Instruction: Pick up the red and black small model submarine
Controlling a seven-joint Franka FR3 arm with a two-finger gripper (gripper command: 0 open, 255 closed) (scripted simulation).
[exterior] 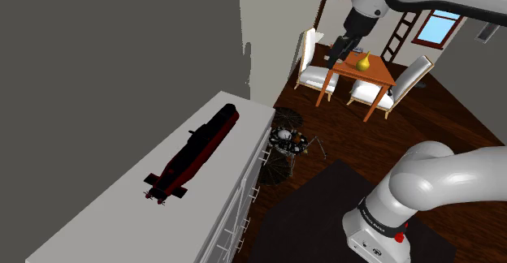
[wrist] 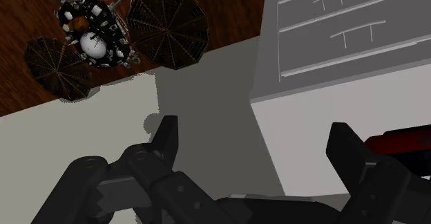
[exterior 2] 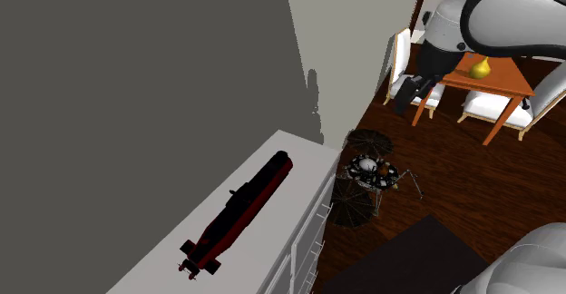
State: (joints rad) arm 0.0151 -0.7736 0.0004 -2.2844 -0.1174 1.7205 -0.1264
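The red and black model submarine (exterior: 195, 152) lies lengthwise on the white dresser top (exterior: 122, 221), close to the grey wall. In the second exterior view the submarine (exterior 2: 240, 210) has its tail fins toward the near end of the dresser (exterior 2: 290, 188). My gripper (exterior: 341, 52) hangs high in the air beyond the dresser's far end, well away from the submarine and over the wooden floor; it also appears in the second exterior view (exterior 2: 410, 90). In the wrist view the gripper (wrist: 255, 143) is open with nothing between its fingers, and a red and black bit of the submarine (wrist: 407, 141) shows beside one finger.
A lander-like model (exterior: 286, 144) with round dark panels stands on the floor by the dresser's drawer front (wrist: 331, 29). Further off are a wooden table (exterior: 366, 73) with a yellow object and white chairs (exterior: 313, 71); a dark rug (exterior: 325, 213) lies by my base.
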